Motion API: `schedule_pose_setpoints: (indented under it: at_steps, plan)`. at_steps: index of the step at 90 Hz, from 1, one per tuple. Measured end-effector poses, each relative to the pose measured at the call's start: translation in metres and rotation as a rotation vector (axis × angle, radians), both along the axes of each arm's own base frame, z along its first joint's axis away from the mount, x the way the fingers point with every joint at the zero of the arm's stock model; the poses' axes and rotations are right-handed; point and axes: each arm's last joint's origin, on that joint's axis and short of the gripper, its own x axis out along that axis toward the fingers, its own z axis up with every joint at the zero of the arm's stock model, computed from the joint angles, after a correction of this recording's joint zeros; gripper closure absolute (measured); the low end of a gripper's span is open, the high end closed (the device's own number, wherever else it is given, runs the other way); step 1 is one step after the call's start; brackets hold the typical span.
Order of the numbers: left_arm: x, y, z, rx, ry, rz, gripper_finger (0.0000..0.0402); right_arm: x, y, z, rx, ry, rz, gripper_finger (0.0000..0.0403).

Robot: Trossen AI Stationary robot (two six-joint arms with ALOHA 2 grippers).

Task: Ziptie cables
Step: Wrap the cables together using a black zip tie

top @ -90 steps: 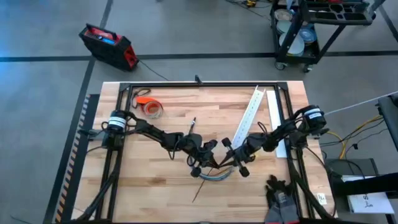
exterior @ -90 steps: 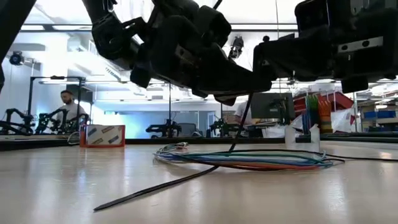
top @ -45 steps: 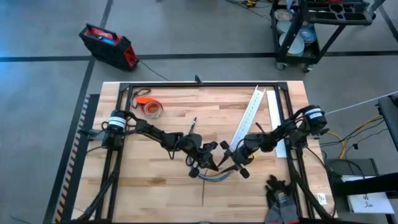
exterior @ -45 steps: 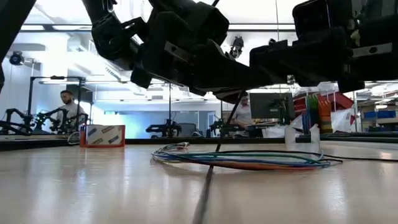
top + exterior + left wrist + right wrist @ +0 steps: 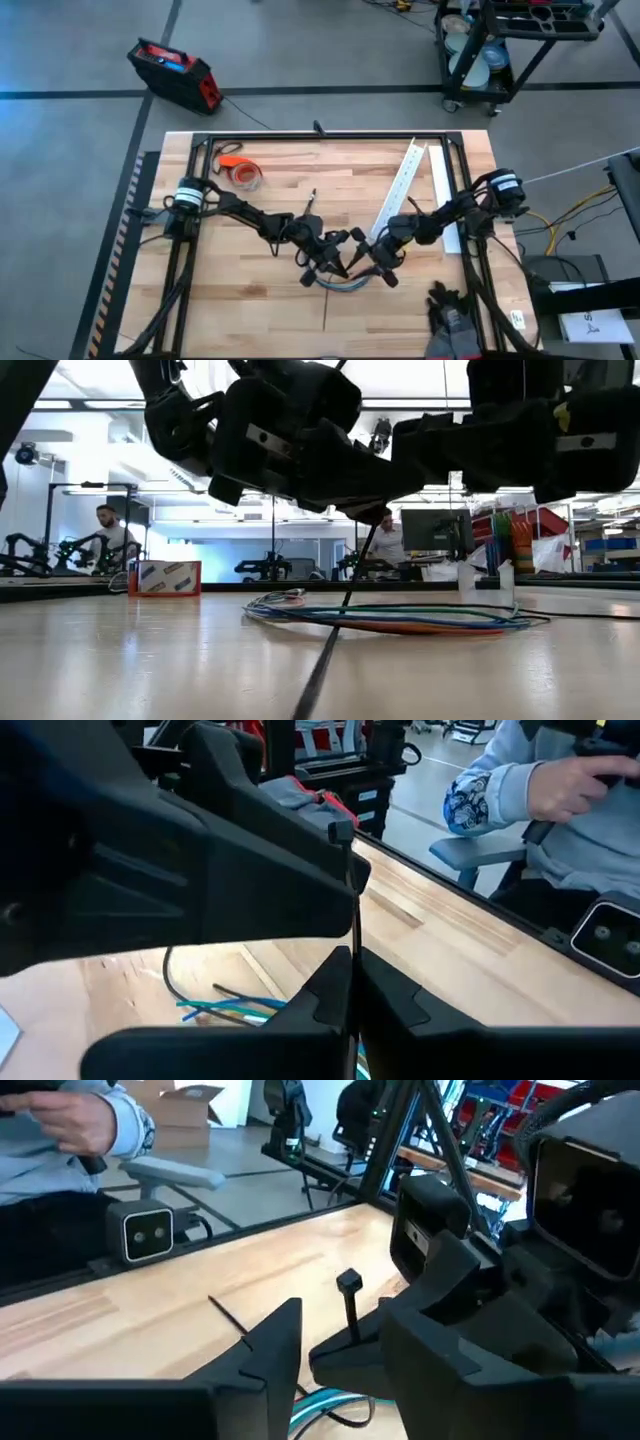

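Wooden desk (image 5: pixel 240 300) ringed by a black frame, carrying everything below. Left arm reaching in from 9 o'clock and right arm from 3 o'clock, meeting a little toward 6 o'clock of the desk's centre.

Long white slotted channel (image 5: pixel 402 186) lying aslant from 1 o'clock down toward the centre. Orange tape roll (image 5: pixel 243 173) near 10 o'clock, well apart from the arms.

Left gripper (image 5: pixel 338 266) hanging just above the cables, jaws clenched on the ziptie (image 5: pixel 322 665): in the left wrist view the 2 dark fingers (image 5: pixel 400 995) pressed together with the thin strip (image 5: pixel 355 915) rising between them. Right gripper (image 5: pixel 374 268) just beside it on the 3 o'clock side, jaws released, its fingers (image 5: pixel 275 1342) parted with the upright ziptie head (image 5: pixel 349 1283) standing in the gap, touching neither.

Cables (image 5: pixel 343 284), a flat coil of green, blue and dark wires, resting on the desk right under both grippers, toward 6 o'clock. In the low view, same coil (image 5: pixel 400 616) lying flat, with the ziptie dropping from the grippers across it and running along the wood toward the camera.

Person in a light sleeve (image 5: pixel 500 780) seated beyond the desk's edge.
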Motion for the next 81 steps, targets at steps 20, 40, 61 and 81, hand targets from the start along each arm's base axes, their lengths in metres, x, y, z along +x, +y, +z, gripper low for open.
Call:
schedule_pose_setpoints:
  at_steps: [20,40,61,81]
  plan:
    - [-0.001,-0.001,0.001,-0.015,-0.01,-0.05,0.0401,0.004,0.001,0.004,-0.024,-0.043,0.018,0.0311]
    - [-0.002,-0.002,0.003,-0.029,-0.041,-0.09,0.0401,0.003,0.001,0.01,-0.026,-0.074,0.056,0.0313]
    - [0.0,-0.001,0.009,-0.044,-0.09,-0.06,0.0401,-0.004,-0.002,0.022,-0.067,-0.073,0.053,0.03]
    - [0.002,0.008,0.012,-0.167,-0.028,-0.007,0.0401,-0.013,-0.01,0.047,-0.106,0.014,0.039,0.0274]
